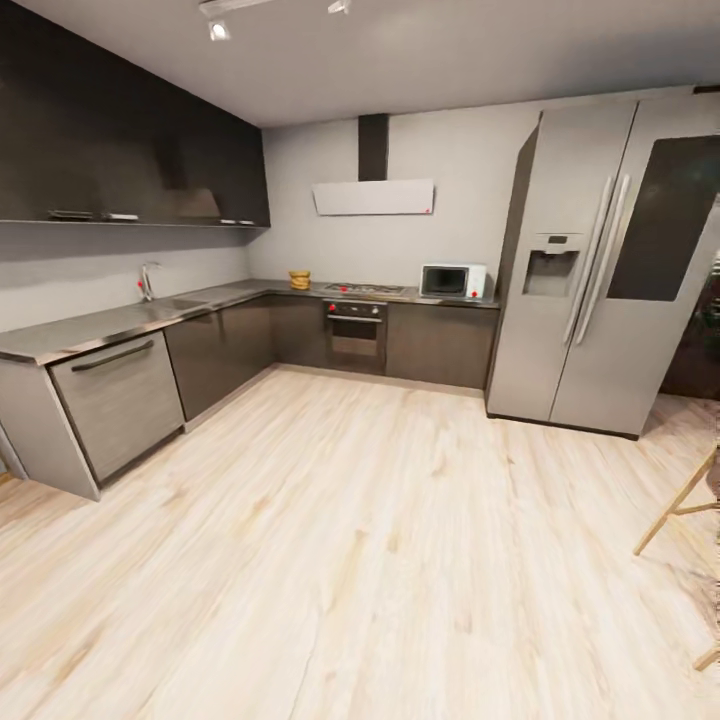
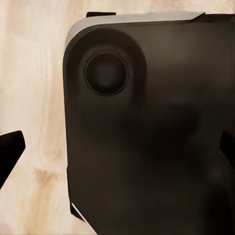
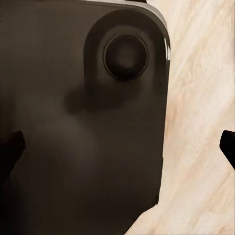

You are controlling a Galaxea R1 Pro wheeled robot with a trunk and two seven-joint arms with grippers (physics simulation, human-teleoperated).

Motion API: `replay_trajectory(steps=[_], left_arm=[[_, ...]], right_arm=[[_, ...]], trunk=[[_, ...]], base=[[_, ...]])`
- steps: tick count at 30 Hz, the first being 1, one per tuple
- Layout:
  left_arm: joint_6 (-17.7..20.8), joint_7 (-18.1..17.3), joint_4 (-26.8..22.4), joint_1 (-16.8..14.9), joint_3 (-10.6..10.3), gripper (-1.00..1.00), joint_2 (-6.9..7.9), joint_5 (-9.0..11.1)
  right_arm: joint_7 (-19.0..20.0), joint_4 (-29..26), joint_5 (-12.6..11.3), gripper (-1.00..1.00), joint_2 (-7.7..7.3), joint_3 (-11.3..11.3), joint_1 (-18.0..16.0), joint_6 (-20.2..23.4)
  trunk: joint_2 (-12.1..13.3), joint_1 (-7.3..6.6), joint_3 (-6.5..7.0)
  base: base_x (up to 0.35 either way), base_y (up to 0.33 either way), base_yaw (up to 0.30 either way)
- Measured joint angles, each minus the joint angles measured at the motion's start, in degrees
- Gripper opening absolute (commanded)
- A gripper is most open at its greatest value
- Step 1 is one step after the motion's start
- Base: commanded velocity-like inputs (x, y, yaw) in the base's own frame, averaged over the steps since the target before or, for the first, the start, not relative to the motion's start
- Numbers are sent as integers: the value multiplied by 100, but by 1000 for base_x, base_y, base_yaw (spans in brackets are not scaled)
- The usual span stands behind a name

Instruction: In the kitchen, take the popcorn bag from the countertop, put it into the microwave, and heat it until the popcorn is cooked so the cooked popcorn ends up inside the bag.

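Head view takes in the whole kitchen (image 1: 360,300) from across the room: a wide pale wood plank floor (image 1: 380,540) runs up to glossy black cabinets (image 1: 130,140) on the wall and dark base units beneath. A steel double-door fridge (image 1: 600,270) stands tall at the right, its dispenser set into the near door. The long grey countertop (image 1: 110,325) bends in an L from the left wall round to the back wall, with a sink and tap (image 1: 148,282) on the left run. A black oven (image 1: 355,335) sits under the gas hob (image 1: 362,289) on the back run, below a pale extractor hood (image 1: 373,197). The white microwave (image 1: 453,281) rests on the countertop at the far right end of the back run, beside the fridge, its dark door shut. The popcorn bag (image 1: 300,279), a small golden-brown sack, stands upright on the countertop near the corner, left of the hob and well apart from the microwave. A wooden chair leg (image 1: 680,500) pokes in at the right edge.

Left wrist view shows a large dark rounded part of the robot's body (image 2: 156,147) over the floor, with the left gripper (image 2: 117,149) spread wide, its fingertips (image 2: 11,147) at the picture's two edges and nothing between them. Right wrist view shows the same: the right gripper (image 3: 117,147) is spread wide and empty.
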Motion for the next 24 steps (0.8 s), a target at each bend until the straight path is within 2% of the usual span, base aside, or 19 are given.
replay_trajectory(steps=[11, 24], left_arm=[[28, 8, -4, 0, 0, 100, 0, 7], [36, 8, 5, 0, 0, 100, 4, 7]], right_arm=[[0, -1, -7, 100, -5, -8, 0, 0], [0, 2, 27, 100, -7, 34, 1, 6]], trunk=[[0, 0, 0], [0, 0, 0]], base=[[324, -94, -233], [324, -86, -12]])
